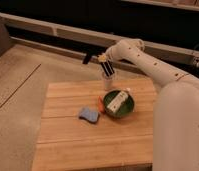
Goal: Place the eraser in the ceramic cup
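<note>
**Eraser poised in the mouth of the cup**

Nearest the camera, the front half of the wooden tabletop carries nothing that matters to the task. Further in, around its middle, lies a blue sponge-like pad, and just to the right of it a small orange object sits against the rim of the green bowl. A white bar rests across the inside of that bowl.

Behind the bowl, close to the far edge of the tabletop, stands the ceramic cup, upright. The eraser hangs end-down directly above it, its lower end at or just inside the cup's mouth; whether it touches the rim or the inside wall cannot be told.

Farthest back, the white arm reaches over from the right side, and the gripper is above the cup, clenched on the upper end of the eraser. The jaws stand no wider than the block's thickness.

The step in hand looks like the final insertion: the carry is done and the eraser is lined up over the opening. The next move probably calls for a short straight descent, keeping the block vertical so it does not catch the rim or tip the cup, then letting go.
</note>
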Robot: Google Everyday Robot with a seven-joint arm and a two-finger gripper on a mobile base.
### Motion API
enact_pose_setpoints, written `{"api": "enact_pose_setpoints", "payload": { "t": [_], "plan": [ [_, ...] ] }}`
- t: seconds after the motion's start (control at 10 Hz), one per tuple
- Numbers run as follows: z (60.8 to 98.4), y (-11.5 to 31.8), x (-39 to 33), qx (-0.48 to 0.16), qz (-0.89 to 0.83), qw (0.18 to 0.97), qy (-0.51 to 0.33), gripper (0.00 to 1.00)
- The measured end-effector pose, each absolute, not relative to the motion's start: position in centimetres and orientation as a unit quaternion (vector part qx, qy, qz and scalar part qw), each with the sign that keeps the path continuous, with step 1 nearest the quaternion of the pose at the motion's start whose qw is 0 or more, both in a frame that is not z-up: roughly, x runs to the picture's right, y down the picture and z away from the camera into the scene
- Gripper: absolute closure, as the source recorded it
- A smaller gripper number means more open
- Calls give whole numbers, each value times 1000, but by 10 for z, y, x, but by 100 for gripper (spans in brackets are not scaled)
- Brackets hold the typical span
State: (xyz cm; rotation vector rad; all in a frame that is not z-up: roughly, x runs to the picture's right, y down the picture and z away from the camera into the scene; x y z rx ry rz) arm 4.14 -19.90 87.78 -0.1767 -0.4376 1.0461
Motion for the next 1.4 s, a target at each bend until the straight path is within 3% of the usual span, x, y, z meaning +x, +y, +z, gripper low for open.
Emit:
{"api": "enact_pose_setpoints", "payload": {
  "t": [0.1, 0.6, 1.4],
  "plan": [
    [880, -199, 38, -86, 491, 841, -209, 93],
    [895, -192, 21, -112, 485, 838, -223, 43],
    [895, -187, 30, -120, 500, 826, -230, 40]
  ]
}}
